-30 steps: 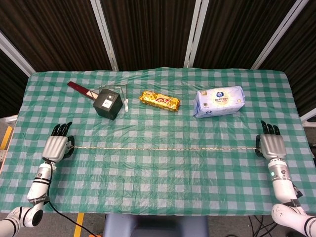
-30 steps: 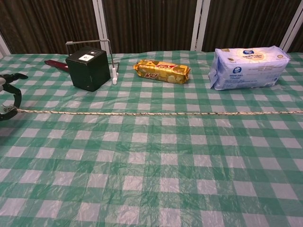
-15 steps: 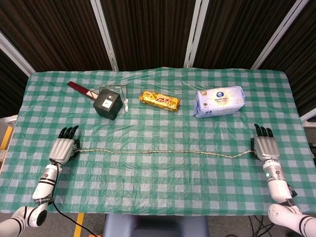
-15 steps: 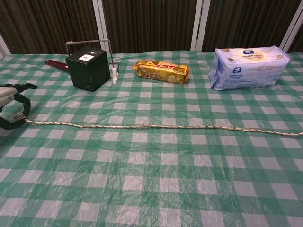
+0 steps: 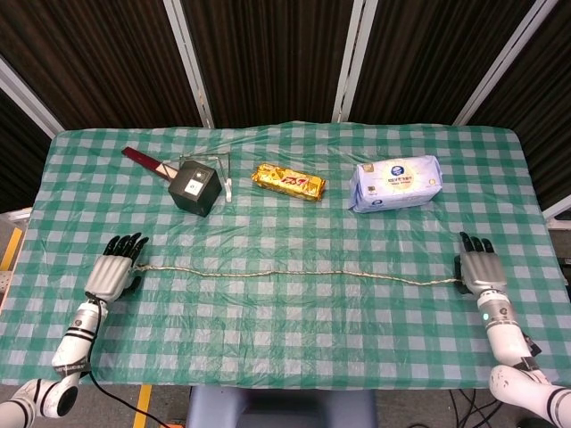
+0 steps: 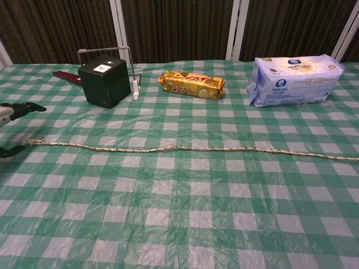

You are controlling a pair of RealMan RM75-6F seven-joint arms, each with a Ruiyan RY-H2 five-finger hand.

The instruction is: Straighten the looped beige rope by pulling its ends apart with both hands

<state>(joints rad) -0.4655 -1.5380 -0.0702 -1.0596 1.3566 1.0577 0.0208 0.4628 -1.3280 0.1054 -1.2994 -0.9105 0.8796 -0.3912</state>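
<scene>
You have one beige rope lying nearly straight across the table, one black box, one biscuit pack and one tissue pack behind it. Bare cloth lies in front. Your left hand is spread, the rope end free beside it. Your right hand rests at the other end; I cannot tell its grip.

We see the rope gone slack and wavy; the left hand has opened, releasing its end.
</scene>
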